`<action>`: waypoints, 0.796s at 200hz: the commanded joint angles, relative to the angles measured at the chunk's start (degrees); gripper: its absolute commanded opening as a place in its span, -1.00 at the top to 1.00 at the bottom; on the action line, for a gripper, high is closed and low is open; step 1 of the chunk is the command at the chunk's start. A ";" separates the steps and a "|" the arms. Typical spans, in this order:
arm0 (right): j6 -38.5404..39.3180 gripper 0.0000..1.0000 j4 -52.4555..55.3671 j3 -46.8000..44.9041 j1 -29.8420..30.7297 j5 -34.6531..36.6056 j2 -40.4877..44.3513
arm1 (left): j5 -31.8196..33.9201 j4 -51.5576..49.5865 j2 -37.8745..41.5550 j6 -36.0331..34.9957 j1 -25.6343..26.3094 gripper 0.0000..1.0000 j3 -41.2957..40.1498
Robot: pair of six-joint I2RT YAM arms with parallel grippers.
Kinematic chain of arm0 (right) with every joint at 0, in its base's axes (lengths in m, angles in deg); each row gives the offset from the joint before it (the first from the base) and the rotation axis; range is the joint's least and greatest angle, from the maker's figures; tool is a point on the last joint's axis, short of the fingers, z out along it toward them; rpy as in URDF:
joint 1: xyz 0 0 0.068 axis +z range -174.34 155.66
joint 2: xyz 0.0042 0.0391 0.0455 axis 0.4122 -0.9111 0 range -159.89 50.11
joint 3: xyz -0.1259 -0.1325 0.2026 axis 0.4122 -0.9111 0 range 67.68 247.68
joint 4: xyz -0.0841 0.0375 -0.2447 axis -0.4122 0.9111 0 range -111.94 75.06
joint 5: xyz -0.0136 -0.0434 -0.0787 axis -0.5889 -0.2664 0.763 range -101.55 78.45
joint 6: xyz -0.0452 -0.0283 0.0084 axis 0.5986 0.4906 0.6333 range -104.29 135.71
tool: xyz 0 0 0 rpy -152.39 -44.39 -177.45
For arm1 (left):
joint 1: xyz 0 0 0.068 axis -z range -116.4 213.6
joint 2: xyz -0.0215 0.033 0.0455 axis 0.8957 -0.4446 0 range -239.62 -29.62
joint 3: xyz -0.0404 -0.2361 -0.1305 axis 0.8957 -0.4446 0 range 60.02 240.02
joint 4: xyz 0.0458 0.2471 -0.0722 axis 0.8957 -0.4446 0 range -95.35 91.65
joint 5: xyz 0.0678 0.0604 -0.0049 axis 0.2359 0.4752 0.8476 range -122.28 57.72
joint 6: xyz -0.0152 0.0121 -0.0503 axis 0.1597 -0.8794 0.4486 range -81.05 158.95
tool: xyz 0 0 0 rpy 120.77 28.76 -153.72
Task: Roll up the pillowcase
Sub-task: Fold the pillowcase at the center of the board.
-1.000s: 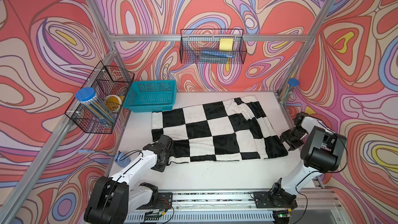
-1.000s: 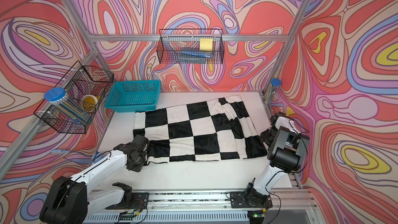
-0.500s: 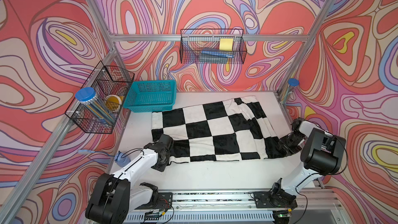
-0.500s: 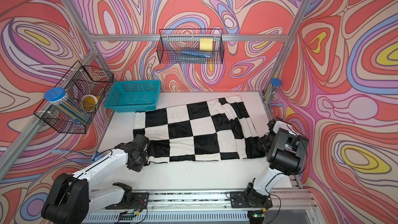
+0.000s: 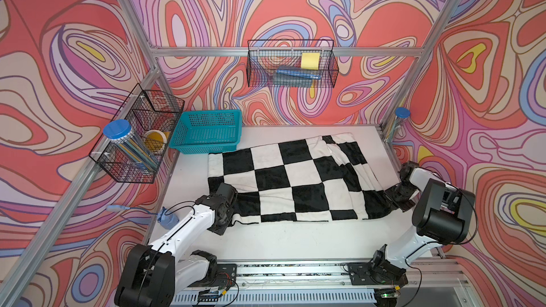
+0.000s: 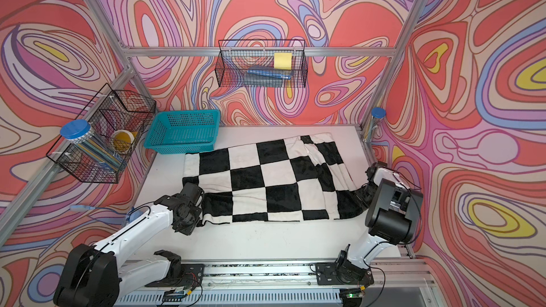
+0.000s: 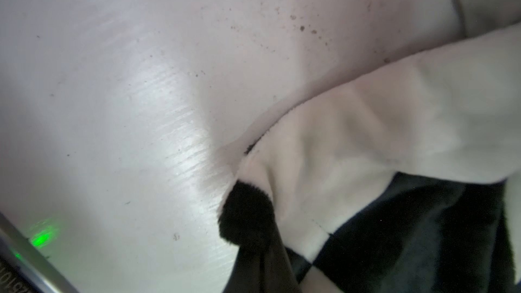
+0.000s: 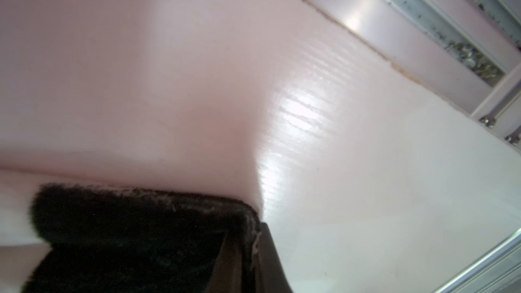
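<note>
The black and white checkered pillowcase lies spread flat across the white table, with loose folds along its right side. My left gripper sits low at its near-left corner. In the left wrist view that gripper is shut on a black corner tuft of the pillowcase. My right gripper is down at the near-right corner. In the right wrist view it is shut on the black hemmed corner of the pillowcase.
A teal plastic basket stands at the back left, touching the cloth's far-left edge. Wire baskets hang on the left wall and the back wall. A blue-capped tube stands in the back right corner. An aluminium frame rail runs beside the right gripper.
My right gripper slid in to the pillowcase's near-right corner and shut on it. The left arm kept its hold and did not move.
</note>
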 commanded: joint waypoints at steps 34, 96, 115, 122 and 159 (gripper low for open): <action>0.81 0.97 -0.44 1.06 0.62 -4.38 5.16 | 2.73 -18.33 7.31 0.08 3.88 1.00 8.26; 1.09 1.00 -0.37 4.33 5.27 -7.59 9.77 | 9.08 -33.46 17.56 5.38 7.79 1.00 14.39; 0.35 1.00 -1.22 5.30 5.67 -9.57 9.81 | 11.18 -34.24 17.49 3.87 7.81 1.00 16.87; 0.12 1.00 -1.56 5.90 5.67 -10.41 9.48 | 11.57 -34.03 16.97 3.69 7.83 1.00 17.57; -1.82 1.00 -3.43 12.80 6.14 -14.78 5.60 | 15.70 -29.85 12.97 1.50 7.74 1.00 21.96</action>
